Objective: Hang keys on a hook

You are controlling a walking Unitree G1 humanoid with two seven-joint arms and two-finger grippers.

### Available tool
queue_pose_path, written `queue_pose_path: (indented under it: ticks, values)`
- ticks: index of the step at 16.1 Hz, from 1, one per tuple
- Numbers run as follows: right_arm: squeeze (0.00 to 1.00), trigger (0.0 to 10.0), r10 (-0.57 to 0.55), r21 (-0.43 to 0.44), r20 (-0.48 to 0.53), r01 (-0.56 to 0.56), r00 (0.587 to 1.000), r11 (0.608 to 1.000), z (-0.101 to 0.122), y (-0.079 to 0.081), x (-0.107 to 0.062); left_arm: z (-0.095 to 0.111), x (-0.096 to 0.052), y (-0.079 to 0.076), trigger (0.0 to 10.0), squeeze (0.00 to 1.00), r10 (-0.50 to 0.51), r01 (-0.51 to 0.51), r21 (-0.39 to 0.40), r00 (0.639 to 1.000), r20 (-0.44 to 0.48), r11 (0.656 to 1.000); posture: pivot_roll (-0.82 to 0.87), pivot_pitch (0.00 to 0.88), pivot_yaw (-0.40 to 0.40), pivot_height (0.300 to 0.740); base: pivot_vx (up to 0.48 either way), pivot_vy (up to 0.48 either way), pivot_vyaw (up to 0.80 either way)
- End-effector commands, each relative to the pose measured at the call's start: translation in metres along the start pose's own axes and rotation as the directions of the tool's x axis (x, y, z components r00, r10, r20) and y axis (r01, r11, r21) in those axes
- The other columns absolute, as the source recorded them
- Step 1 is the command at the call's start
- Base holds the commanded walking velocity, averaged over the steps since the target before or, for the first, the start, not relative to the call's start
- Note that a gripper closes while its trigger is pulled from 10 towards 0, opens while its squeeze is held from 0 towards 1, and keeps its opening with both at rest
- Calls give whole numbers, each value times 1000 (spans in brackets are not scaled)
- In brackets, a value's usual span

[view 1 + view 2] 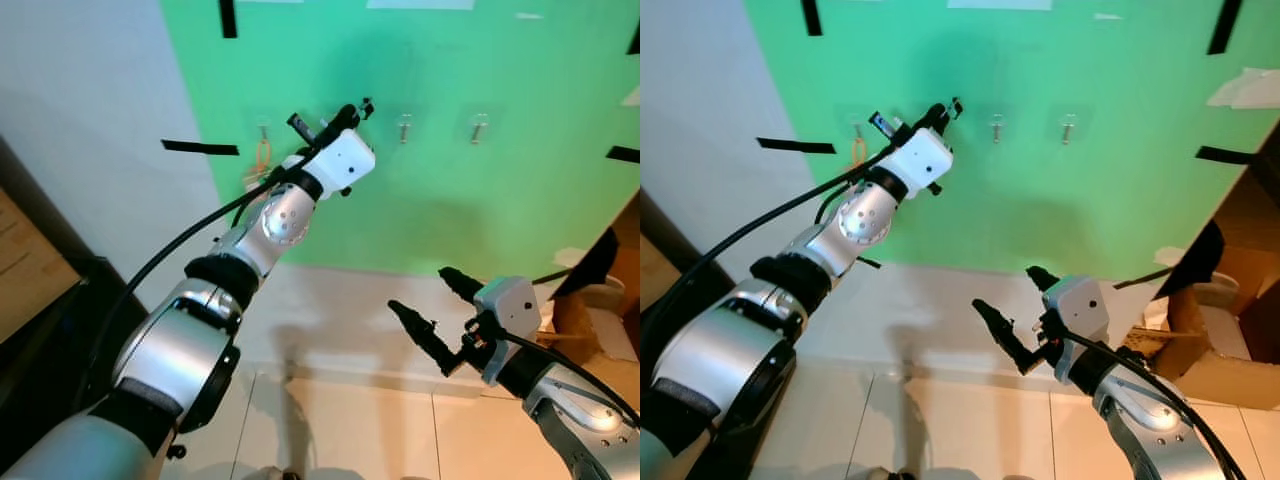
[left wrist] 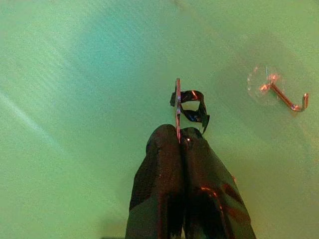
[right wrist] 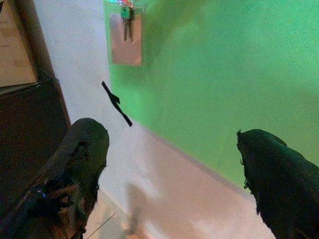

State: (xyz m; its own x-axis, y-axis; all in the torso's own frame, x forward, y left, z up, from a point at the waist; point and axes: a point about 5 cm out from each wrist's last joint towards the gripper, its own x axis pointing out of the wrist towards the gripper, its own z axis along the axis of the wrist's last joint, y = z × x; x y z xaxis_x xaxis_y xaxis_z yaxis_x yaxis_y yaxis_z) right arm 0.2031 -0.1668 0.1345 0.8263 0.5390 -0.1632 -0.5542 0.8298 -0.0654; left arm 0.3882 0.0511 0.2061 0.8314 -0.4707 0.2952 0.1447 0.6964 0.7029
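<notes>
The left gripper is raised against the green wall panel, jaws clamped on a key ring near a bare hook. Two more hooks line up rightward with open wall between them. The right gripper hangs low, jaws apart, above the floor.

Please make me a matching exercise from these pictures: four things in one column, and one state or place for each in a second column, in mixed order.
Things:
1. left gripper
2. right gripper
3. key ring
4. green panel

States or places:
A. open, lower than the other gripper
B. carries a row of small wall hooks
C. raised to the hooks, shut
D. pinched between black fingertips

Pairs: 1-C, 2-A, 3-D, 4-B
</notes>
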Motion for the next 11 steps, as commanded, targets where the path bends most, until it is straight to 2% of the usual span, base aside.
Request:
queue_pose_path:
  ticks: [1,4,8,11]
  values:
    - [0,10000,-1,-9,26,1,1000,1000,6,1,-2,-7,0,2,10000,0,2,-2,-1,999,-52,1000,-314,0,103,740,0,0,0]
    - [0,10000,7,-16,25,-6,1000,1000,7,1,-2,-19,-6,-1,10000,0,-17,20,19,992,-125,1000,-311,0,104,740,0,0,0]
    - [0,10000,12,-16,24,-11,1000,1000,7,2,-1,-26,-10,0,10000,0,2,7,67,989,-146,998,-302,0,101,740,0,0,0]
    - [0,10000,28,-18,27,-27,999,999,7,3,2,-40,-22,-8,10000,0,-46,68,97,977,-209,993,-288,0,91,740,0,0,0]
